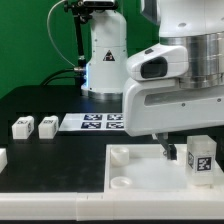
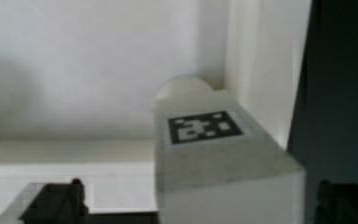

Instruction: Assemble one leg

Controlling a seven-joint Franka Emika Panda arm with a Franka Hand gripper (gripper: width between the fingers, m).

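Note:
A small white leg (image 1: 200, 160) with a black-and-white marker stands on the large white panel (image 1: 140, 185), near the exterior view's right. My gripper (image 1: 184, 152) hangs over it, and one dark finger (image 1: 167, 151) shows just to the leg's left. In the wrist view the leg (image 2: 211, 150) fills the space between my fingers. My gripper (image 2: 194, 205) is open. One finger (image 2: 55, 203) stands clear of the leg and the other (image 2: 345, 205) is close beside it. Two more legs (image 1: 22, 127) (image 1: 47, 125) lie on the black table at the left.
The marker board (image 1: 100, 122) lies on the table behind the panel. The panel has round corner holes (image 1: 120, 155). Another white part (image 1: 2, 157) shows at the left edge. The robot base (image 1: 105, 60) stands at the back.

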